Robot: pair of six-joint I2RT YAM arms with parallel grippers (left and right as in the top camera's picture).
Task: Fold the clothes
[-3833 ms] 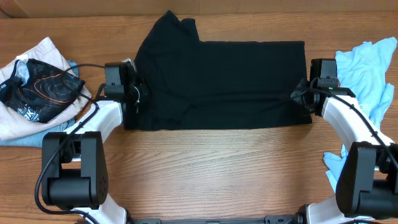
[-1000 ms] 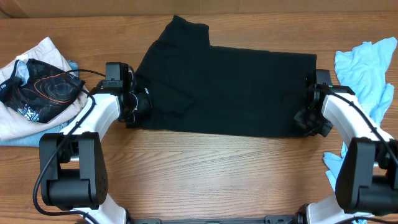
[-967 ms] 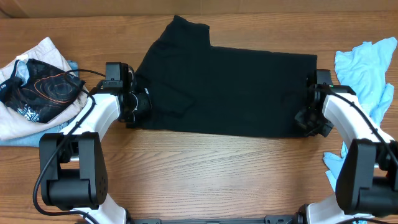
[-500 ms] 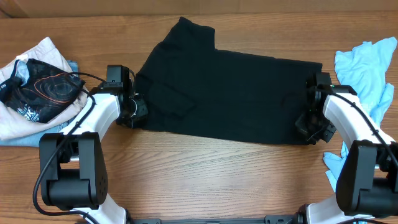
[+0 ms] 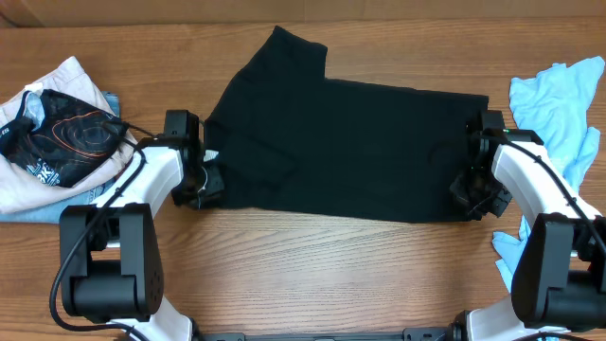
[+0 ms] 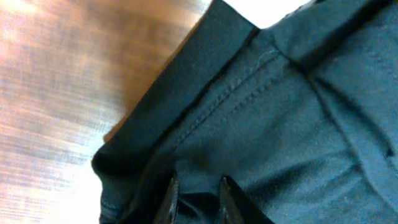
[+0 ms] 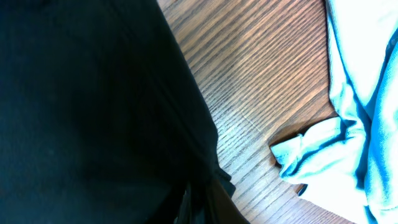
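Observation:
The plain black T-shirt [image 5: 341,142] lies folded lengthwise across the table, one sleeve sticking up at the back left. My left gripper [image 5: 206,180] is partly open, still closing at the shirt's near left edge; the left wrist view shows the two fingertips [image 6: 198,198] apart over the black fabric [image 6: 273,106]. My right gripper [image 5: 471,194] is shut on the shirt's near right corner; in the right wrist view its fingers [image 7: 198,200] pinch the black cloth [image 7: 87,106] at its edge.
A pile with a black orange-and-white swirl-print garment [image 5: 66,133] on beige cloth [image 5: 47,185] lies at the far left. Light blue clothes [image 5: 559,109] lie at the right edge, also shown in the right wrist view [image 7: 348,143]. Bare wood lies in front.
Both grippers have dragged the shirt's near edge toward the front of the table. The shirt now sits skewed, lower on the right, and the sleeve has shifted slightly right.

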